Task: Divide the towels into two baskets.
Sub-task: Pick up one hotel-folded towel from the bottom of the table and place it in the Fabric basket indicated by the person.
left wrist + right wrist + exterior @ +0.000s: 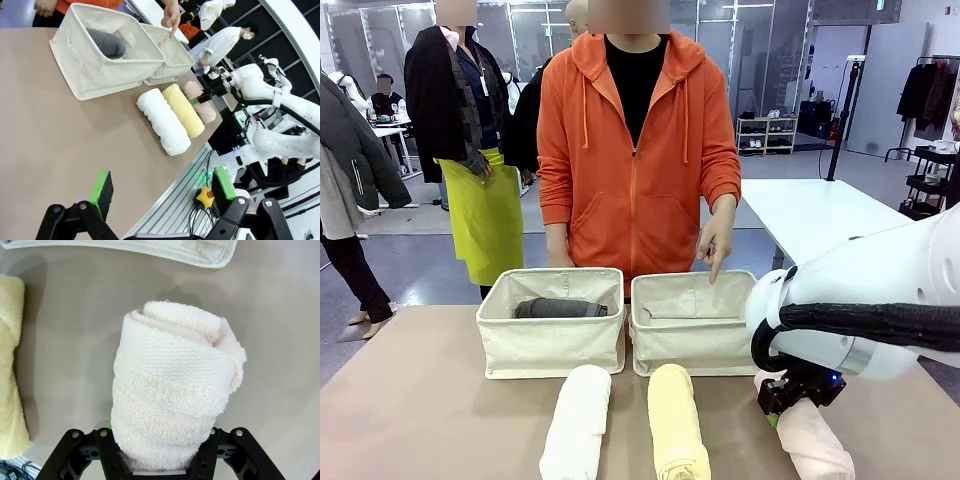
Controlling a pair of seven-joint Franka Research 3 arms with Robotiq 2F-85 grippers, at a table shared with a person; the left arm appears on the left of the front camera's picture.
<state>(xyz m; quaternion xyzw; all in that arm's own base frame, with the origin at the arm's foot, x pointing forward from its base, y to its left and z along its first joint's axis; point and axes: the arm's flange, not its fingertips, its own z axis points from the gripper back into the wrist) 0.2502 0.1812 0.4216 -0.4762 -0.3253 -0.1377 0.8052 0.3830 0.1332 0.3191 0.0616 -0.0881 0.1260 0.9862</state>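
Pink towel (170, 390) lies lengthwise, pointing at basket (685, 350).

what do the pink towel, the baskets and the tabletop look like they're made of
The pink towel looks like soft terry cloth, matte: nubby looped pile and fuzzy edges. The baskets look like cream canvas-type woven fabric, matte: folded rims and slightly slack walls. The table has a smooth matte brown top, perhaps laminate; the look leaves that open.
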